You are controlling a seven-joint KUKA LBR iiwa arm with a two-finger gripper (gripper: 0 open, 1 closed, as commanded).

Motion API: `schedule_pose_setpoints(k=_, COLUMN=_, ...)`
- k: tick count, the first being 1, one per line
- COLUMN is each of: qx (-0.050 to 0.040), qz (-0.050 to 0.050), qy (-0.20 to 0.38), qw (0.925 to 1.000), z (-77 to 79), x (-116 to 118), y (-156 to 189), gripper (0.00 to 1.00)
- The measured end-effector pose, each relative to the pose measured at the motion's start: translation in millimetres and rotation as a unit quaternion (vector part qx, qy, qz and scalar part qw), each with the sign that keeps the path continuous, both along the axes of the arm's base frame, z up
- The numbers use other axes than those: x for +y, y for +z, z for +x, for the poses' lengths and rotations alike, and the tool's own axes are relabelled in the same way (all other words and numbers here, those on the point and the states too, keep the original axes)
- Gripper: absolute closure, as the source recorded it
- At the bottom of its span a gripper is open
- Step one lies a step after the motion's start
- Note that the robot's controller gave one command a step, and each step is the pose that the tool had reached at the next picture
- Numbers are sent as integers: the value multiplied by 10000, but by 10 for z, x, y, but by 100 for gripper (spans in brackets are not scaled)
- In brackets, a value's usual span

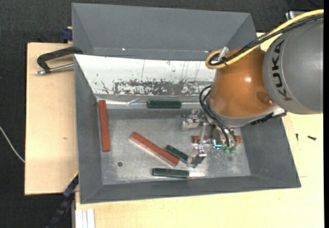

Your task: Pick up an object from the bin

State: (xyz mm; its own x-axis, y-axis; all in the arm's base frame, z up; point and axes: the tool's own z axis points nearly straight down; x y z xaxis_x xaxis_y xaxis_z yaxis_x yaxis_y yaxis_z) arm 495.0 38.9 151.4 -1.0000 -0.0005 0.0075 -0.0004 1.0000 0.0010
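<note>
Bin (85, 119) holds red bars (153, 149), dark green blocks (170, 172)

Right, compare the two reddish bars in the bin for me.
The left bar runs front to back along the left wall of the bin; the middle bar lies slanted on the floor. The left bar is evenly brick red; the middle bar has a paler top. The left bar lies alone; the middle bar ends beside a short dark green bar. Both are long and slim.
</note>
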Motion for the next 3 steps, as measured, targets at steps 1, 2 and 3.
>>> schedule_pose_setpoints(k=1, qx=-40, qz=2, qy=-3, qw=10000, z=19, x=-2, y=35, gripper=0)
schedule_pose_setpoints(k=2, qx=-22, qz=4, qy=579, qw=9983, z=7, x=-138, y=-752, gripper=100)
schedule_pose_setpoints(k=3, qx=-22, qz=4, qy=578, qw=9983, z=7, x=-138, y=-752, gripper=100)
